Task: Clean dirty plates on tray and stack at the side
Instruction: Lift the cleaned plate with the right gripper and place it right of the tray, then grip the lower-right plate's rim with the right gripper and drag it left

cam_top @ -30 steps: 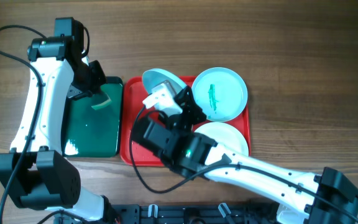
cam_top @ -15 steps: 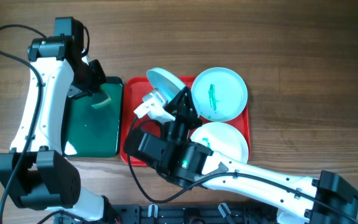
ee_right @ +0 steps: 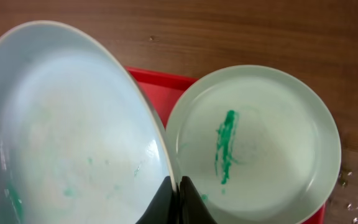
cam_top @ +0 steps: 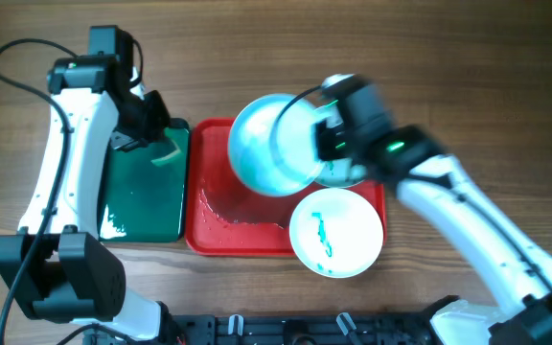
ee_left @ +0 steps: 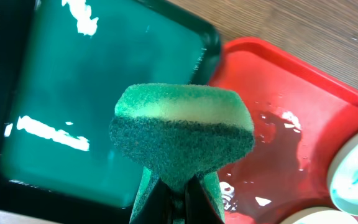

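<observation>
The right fingers [ee_right: 178,191] are clamped on the rim of the held plate [ee_right: 73,143], which hangs at a tilt above the red tray [cam_top: 220,216], its face flecked faintly with teal. The left fingers [ee_left: 174,196], well apart from it, are pinched on a green sponge [ee_left: 182,134] that hovers over a corner of the green tray [ee_left: 73,106]. Just beyond the right fingers lies a second plate [ee_right: 253,143] with a teal smear down its middle; a third plate [cam_top: 336,233], also smeared, sits back from those fingers toward the arm's base, overhanging the tray's rim above the wooden surface [cam_top: 448,57]. The plates look rigid, light and glazed, and the puddle on the tray suggests wet, slippery rims. An edge pinch probably leaves the plate free to pivot under scrubbing, so a deep bite over the rim seems wise, with sponge pressure applied gently and close to the fingers rather than at the far edge; a dropped plate would likely chip or break.
</observation>
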Controlling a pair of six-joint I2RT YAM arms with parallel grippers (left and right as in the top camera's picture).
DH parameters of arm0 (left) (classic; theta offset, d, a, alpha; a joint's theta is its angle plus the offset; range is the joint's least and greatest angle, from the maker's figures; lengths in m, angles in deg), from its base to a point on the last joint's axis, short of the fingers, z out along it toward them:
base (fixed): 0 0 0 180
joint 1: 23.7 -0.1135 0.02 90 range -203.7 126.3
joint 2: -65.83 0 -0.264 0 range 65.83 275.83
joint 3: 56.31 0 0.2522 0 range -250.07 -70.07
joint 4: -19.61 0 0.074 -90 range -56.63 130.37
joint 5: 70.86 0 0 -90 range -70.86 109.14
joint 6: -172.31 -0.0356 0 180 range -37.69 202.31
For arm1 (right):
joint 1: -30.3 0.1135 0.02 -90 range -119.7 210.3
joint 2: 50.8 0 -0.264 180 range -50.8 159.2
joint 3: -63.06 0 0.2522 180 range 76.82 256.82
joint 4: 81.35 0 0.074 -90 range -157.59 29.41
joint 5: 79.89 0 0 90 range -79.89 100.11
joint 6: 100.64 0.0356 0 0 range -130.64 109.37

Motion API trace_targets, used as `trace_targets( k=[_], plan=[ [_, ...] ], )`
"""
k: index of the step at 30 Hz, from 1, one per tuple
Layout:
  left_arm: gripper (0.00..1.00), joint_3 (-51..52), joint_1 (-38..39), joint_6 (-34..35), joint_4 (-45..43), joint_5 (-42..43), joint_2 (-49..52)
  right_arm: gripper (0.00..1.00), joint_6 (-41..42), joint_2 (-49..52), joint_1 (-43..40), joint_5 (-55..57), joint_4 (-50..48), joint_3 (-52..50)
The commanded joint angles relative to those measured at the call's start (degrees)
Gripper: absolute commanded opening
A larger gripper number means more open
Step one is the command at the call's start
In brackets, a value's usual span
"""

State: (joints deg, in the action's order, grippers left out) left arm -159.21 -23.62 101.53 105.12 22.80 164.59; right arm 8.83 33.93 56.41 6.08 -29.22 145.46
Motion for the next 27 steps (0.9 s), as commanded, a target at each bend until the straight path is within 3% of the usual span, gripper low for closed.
trace_targets(
  k=[1,8,14,22,23,25,27],
  plan=[
    [0.04,-0.9,4.7,2.7,-1.9,1.6,-1.4,0.04,0.0,-1.7,-13.0,-18.4,4.7,0.3],
    [0.04,-0.9,13.3,7.2,-6.4,-3.4,-1.4,0.04,-1.2,-1.7,-38.3,-5.5,14.4,0.2],
    [0.04,-0.9,13.8,7.2,-7.1,-3.3,-1.4,0.04,2.5,-1.6,-50.5,1.8,11.2,-6.8],
    [0.04,-0.9,13.8,7.2,-7.1,-3.3,-1.4,0.04,5.1,-1.6,-53.6,4.8,-3.5,-22.8],
    [0.04,-0.9,13.8,7.2,-7.1,-3.3,-1.4,0.07,4.9,-1.4,-53.6,4.8,-4.4,-23.4],
    [0.04,-0.9,13.8,7.2,-7.1,-3.3,-1.4,0.23,4.7,-1.3,-53.6,4.7,-4.9,-23.4],
    [0.04,-0.9,13.8,7.2,-7.1,-3.3,-1.4,0.29,2.3,-1.4,-53.6,-0.4,-3.9,-22.3]
  ],
)
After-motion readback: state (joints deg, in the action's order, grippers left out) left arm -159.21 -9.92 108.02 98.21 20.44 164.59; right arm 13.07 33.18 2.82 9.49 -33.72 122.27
